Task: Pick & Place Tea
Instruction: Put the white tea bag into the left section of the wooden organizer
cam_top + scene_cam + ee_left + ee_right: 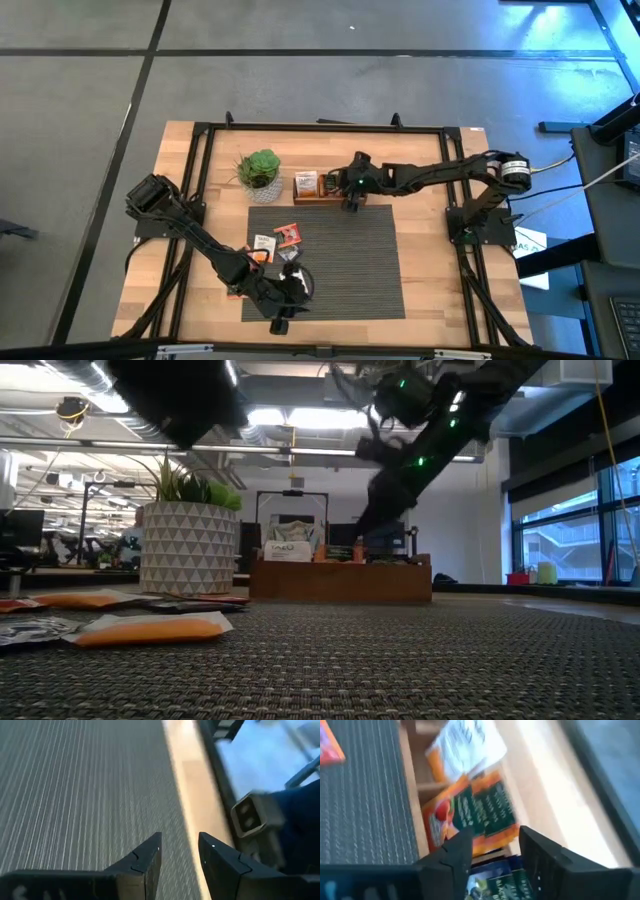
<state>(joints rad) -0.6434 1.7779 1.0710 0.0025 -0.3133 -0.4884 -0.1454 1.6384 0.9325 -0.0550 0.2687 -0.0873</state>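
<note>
Tea sachets lie flat on the dark ribbed mat (340,260) at its left: orange-red ones (288,232), a white one (262,243), and in the low view an orange one (150,628). The wooden tray (325,199) beyond the mat's far edge holds an orange-and-green sachet (475,812), a white one (465,745) and a blue-green one (500,882). My right gripper (495,840) hangs open just above the tray, over the orange-and-green sachet. My left gripper (180,845) is open above the mat's near edge (285,305), with nothing between its fingers.
A green plant in a white patterned pot (260,172) stands left of the tray, at the mat's far left corner. A black frame (200,150) runs around the wooden table top. The right half of the mat (370,270) is bare.
</note>
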